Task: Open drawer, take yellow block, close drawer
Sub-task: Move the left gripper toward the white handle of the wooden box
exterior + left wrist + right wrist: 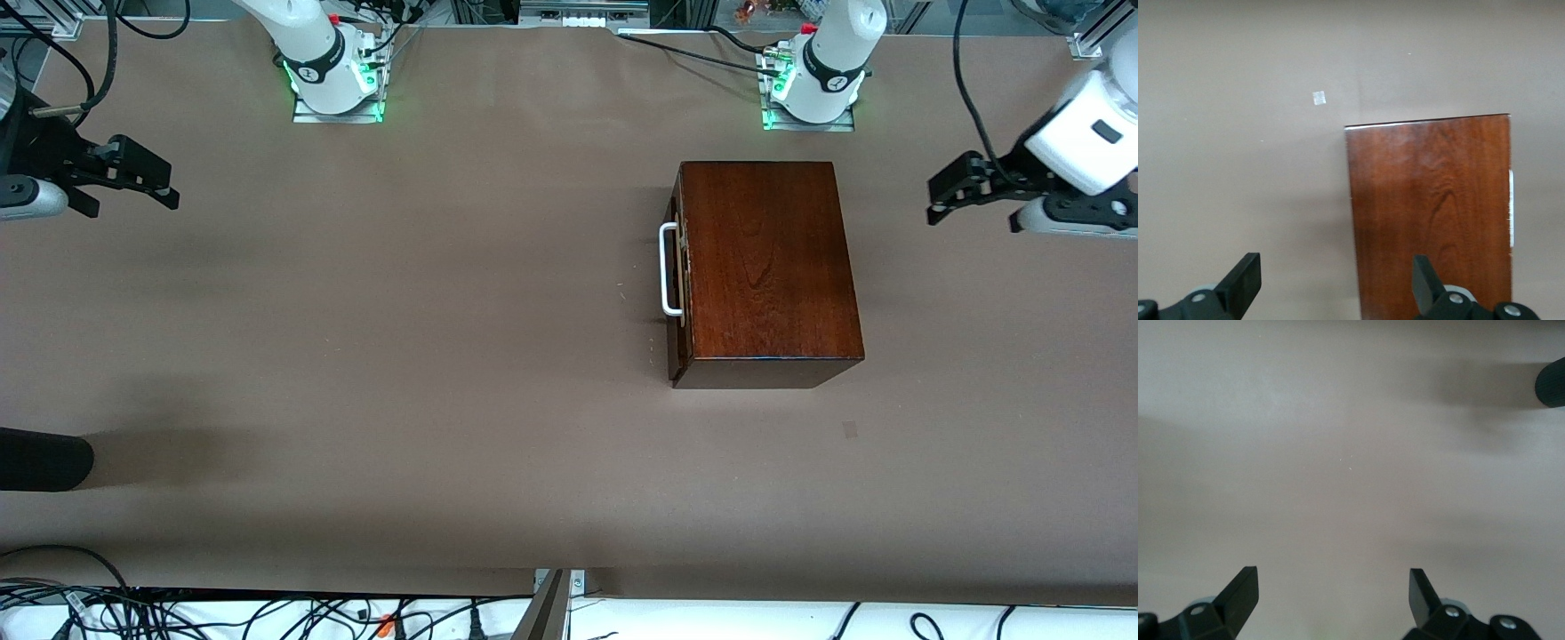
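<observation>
The dark mahogany box (pixel 769 267) stands on the table toward the left arm's end. Its drawer (pixel 678 284) is shut, and the white bar handle (pixel 669 271) faces the right arm's end. The box also shows in the left wrist view (pixel 1431 220), with a sliver of the handle (pixel 1511 207) at its edge. The yellow block is hidden. My left gripper (pixel 949 189) is open and empty, up in the air past the box at the left arm's end of the table. My right gripper (pixel 142 173) is open and empty, up over bare table at the right arm's end.
A black rounded object (pixel 40 459) juts in at the table's edge at the right arm's end; it also shows in the right wrist view (pixel 1551 383). A small pale square mark (pixel 851 430) lies on the table nearer the front camera than the box. Cables run along the front edge.
</observation>
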`<state>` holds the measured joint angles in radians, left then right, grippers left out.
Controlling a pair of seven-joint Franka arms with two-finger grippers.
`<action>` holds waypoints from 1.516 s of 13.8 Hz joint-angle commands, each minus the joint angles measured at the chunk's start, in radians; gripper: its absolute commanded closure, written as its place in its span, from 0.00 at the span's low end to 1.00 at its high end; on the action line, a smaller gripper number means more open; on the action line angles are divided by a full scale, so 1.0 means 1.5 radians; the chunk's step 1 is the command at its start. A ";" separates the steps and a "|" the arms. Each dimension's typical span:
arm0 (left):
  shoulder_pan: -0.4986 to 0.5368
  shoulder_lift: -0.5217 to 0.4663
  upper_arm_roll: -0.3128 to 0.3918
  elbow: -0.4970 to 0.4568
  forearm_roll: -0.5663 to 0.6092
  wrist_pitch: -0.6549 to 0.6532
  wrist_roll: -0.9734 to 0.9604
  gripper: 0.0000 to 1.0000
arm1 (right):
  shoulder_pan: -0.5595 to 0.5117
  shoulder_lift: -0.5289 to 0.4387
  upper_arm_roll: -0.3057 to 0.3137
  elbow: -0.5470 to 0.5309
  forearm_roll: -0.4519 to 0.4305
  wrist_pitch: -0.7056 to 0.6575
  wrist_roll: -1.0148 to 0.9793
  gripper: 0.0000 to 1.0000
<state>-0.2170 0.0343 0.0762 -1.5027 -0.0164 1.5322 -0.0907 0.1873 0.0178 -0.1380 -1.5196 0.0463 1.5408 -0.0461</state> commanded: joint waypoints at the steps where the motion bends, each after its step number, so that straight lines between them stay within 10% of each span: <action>1: -0.009 -0.003 -0.084 -0.001 -0.002 -0.001 -0.117 0.00 | 0.000 -0.006 -0.002 -0.009 -0.007 0.020 -0.004 0.00; 7: -0.035 0.058 -0.295 0.003 0.074 0.004 -0.381 0.00 | -0.002 -0.002 -0.014 -0.008 -0.004 0.046 -0.004 0.00; 21: -0.176 0.283 -0.304 0.003 0.267 0.138 -0.551 0.00 | 0.001 0.000 -0.014 -0.009 -0.002 0.064 0.003 0.00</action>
<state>-0.4594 0.4385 -0.3842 -1.4843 0.3327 1.7149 -0.9165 0.1859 0.0288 -0.1620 -1.5201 0.0461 1.6245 -0.0467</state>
